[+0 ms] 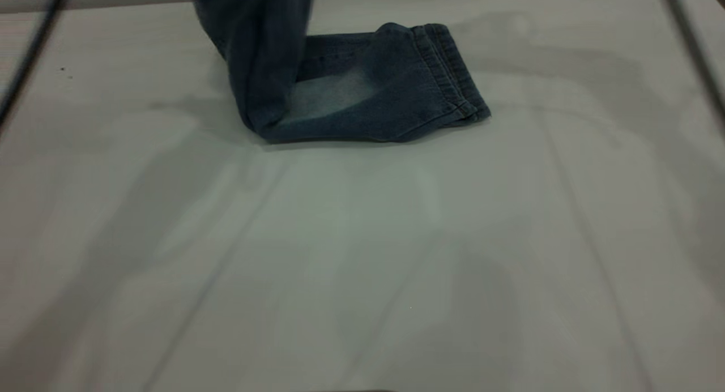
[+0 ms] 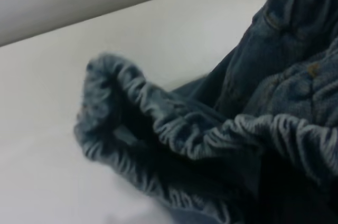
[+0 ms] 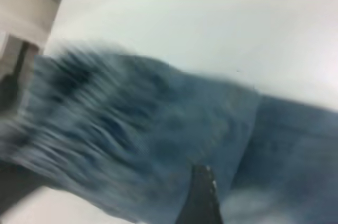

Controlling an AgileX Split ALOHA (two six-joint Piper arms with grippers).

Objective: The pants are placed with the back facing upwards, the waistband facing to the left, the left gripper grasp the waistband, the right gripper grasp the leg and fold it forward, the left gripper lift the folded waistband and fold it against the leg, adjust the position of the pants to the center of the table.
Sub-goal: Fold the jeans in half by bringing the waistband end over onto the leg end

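- Clearly the pants (image 1: 362, 97) are soft, limp denim: one end is raised off the tabletop (image 1: 362, 256) and hangs as a drooping column out of the top of the exterior view, while the leg (image 1: 396, 92) with the pale faded patch lies flat toward the far edge.
- Judged from that sag, the cloth has some weight and will slump wherever it is not held; the thick ruched waistband (image 2: 174, 129) looks like the firmest place to pinch.
- The left wrist view sits close over the gathered waistband, which is bunched and held clear of the white surface. The left gripper itself shows only as a blur at the left edge of the right wrist view, so its grasp is presumed, not seen.
- In the right wrist view one dark fingertip of the right gripper (image 3: 199, 197) lies close against the denim; only one finger shows, so I cannot tell whether it is clamped or spread.
- The hem of the flat leg points toward the right arm's side.
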